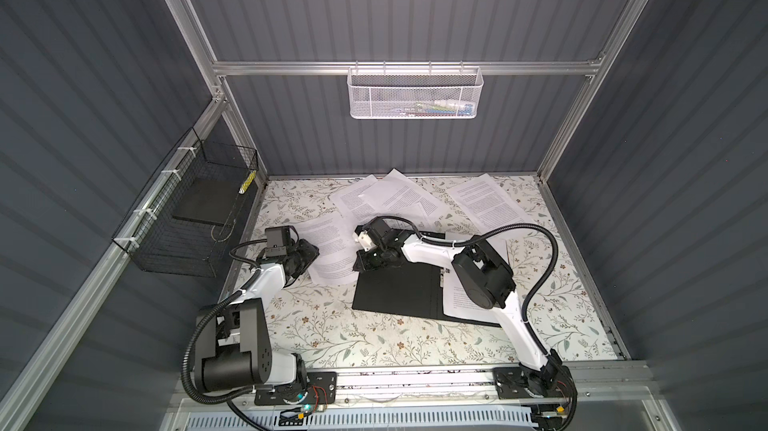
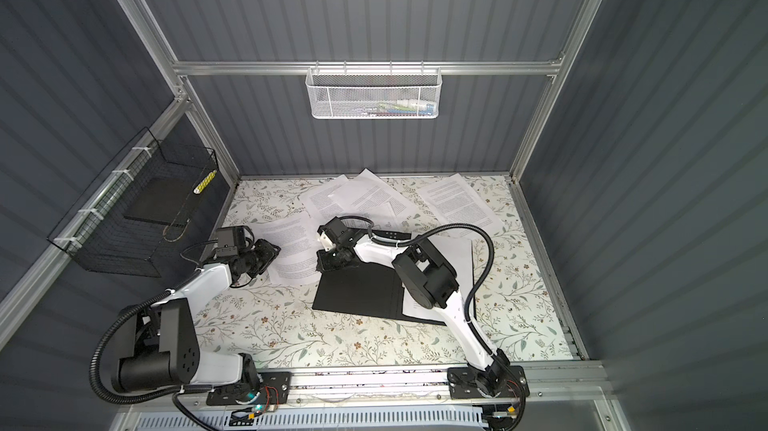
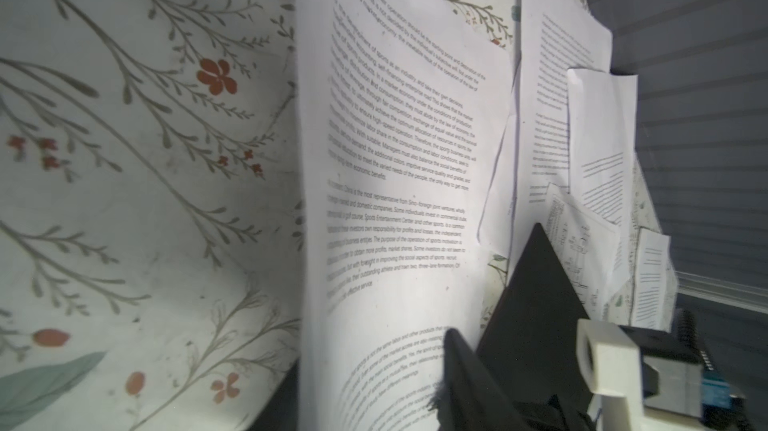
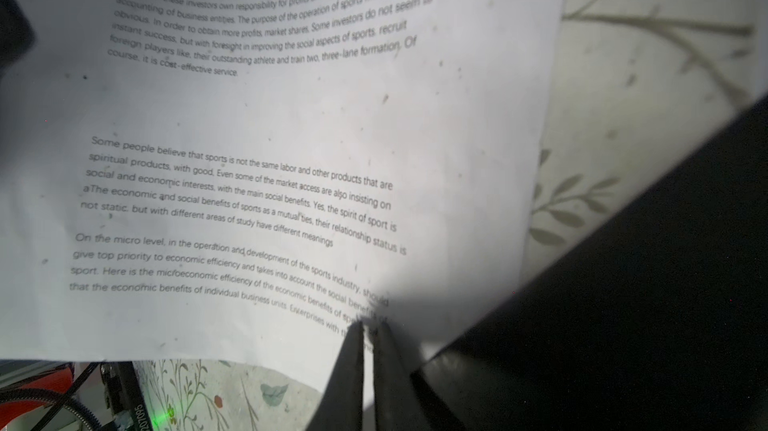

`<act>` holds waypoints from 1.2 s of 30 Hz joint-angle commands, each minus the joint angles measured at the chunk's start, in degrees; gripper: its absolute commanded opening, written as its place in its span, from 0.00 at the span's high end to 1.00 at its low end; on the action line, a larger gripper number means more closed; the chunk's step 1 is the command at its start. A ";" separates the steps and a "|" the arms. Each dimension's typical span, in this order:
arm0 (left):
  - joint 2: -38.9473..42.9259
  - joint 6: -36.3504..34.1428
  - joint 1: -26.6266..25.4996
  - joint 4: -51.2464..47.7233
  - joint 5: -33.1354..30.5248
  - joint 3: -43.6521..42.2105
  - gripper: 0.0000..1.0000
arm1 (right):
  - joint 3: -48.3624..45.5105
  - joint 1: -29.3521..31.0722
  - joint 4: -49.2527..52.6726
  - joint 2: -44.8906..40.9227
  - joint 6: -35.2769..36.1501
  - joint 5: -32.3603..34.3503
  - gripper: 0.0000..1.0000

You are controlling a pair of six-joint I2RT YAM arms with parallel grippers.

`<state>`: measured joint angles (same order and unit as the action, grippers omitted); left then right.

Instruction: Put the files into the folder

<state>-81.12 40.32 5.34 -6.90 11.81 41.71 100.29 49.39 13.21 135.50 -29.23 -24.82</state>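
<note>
Pinching the sheet (image 4: 266, 117) at its corner with my right jaws, narrow on it; left jaws at its opposite edge, cannot tell if gripping. Folder (image 1: 395, 294) lies open just beside, on the tabletop (image 1: 332, 337). Thin hold: paper may slip, tear or buckle short of the folder.

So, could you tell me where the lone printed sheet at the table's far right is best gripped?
The lone printed sheet lies flat on the table, with no other sheet on it. I would pinch its near short edge, coming in low from the front, since flat paper probably gives purchase only at its rim.
</note>
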 commanded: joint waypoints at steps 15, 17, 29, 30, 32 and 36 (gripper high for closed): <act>5.96 -12.24 -8.94 -24.16 -13.58 23.76 1.00 | -14.40 -8.33 -10.58 -22.95 -2.20 -8.98 0.43; 5.75 -14.15 -12.53 -26.99 -17.15 28.23 1.00 | -18.09 -10.74 -11.07 -26.76 -1.90 -9.51 0.36; -9.95 -15.76 -33.46 -30.06 -11.21 52.43 1.00 | -40.28 -27.18 -23.83 -39.44 -6.03 -15.28 0.09; -11.87 -15.14 -34.77 -29.08 -9.41 53.98 1.00 | -41.37 -28.47 -25.21 -39.65 -6.44 -15.85 0.07; -15.30 -13.68 -37.10 -27.56 -6.86 56.95 1.00 | -43.29 -30.56 -28.29 -39.80 -7.43 -17.20 0.02; -20.56 -11.54 -40.90 -25.65 -2.42 63.13 1.00 | -46.80 -34.82 -37.70 -39.41 -13.16 -21.45 0.01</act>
<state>-100.09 26.50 -33.74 -34.09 3.70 100.40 55.16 16.71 -14.20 97.43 -37.67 -41.21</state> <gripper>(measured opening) 0.043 0.988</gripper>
